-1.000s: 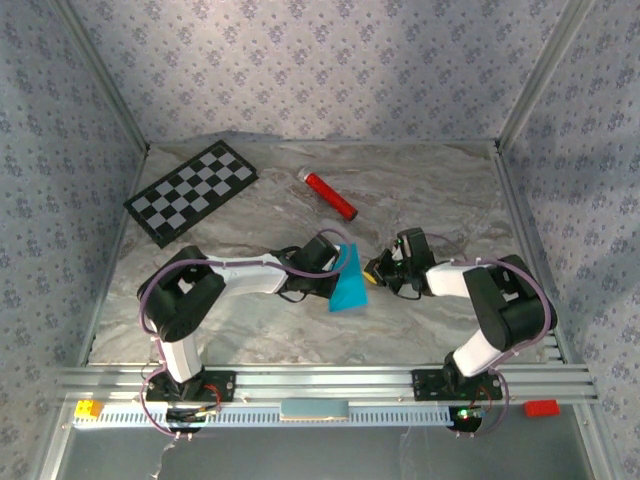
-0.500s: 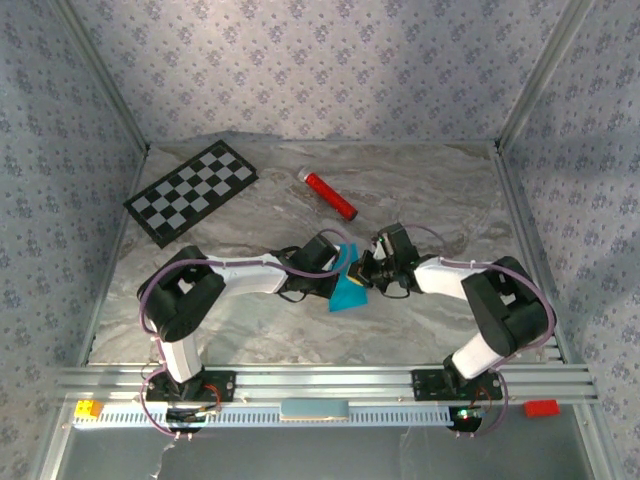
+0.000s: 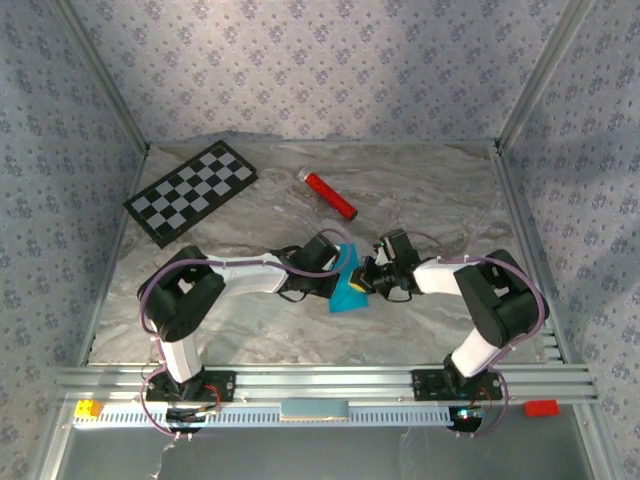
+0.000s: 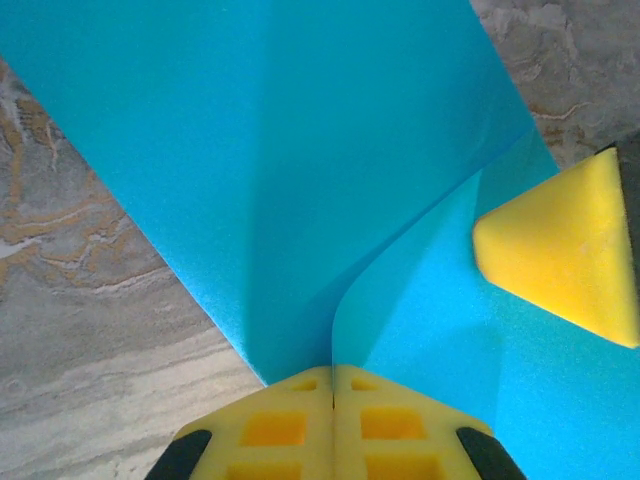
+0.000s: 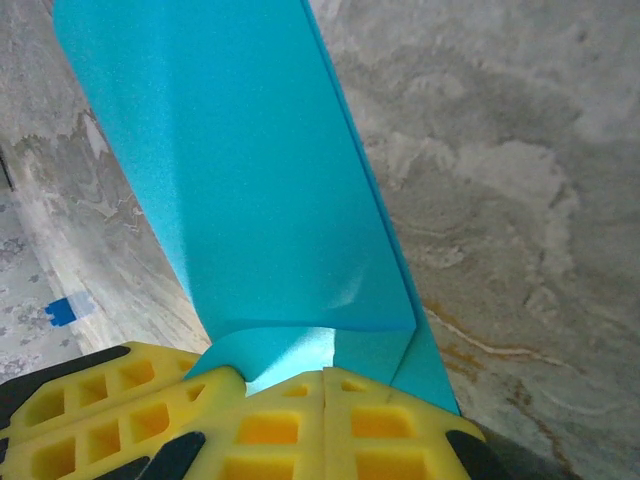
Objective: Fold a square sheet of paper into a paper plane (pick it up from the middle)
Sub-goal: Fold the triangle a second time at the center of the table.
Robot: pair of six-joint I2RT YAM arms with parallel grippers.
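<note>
The square sheet of paper (image 3: 349,291) is bright cyan, partly folded and standing up off the marble table mid-scene. My left gripper (image 3: 344,264) is shut on it; in the left wrist view the paper (image 4: 300,150) runs into the seam between the yellow fingertips of that gripper (image 4: 332,372). My right gripper (image 3: 363,284) is shut, its tip against the paper's right side. From the left wrist camera the right gripper (image 4: 560,255) is a yellow wedge resting on the sheet. In the right wrist view a creased flap of paper (image 5: 250,180) rises just ahead of the closed right gripper (image 5: 327,378).
A black-and-white checkerboard (image 3: 192,192) lies at the back left. A red cylinder (image 3: 330,195) lies behind the grippers. Patterned walls close in the table on three sides. Small yellow (image 3: 88,408) and red (image 3: 540,407) blocks sit on the front rail.
The right gripper has slid left across the table until its tip meets the paper. The left gripper has stayed where it was, holding the sheet.
</note>
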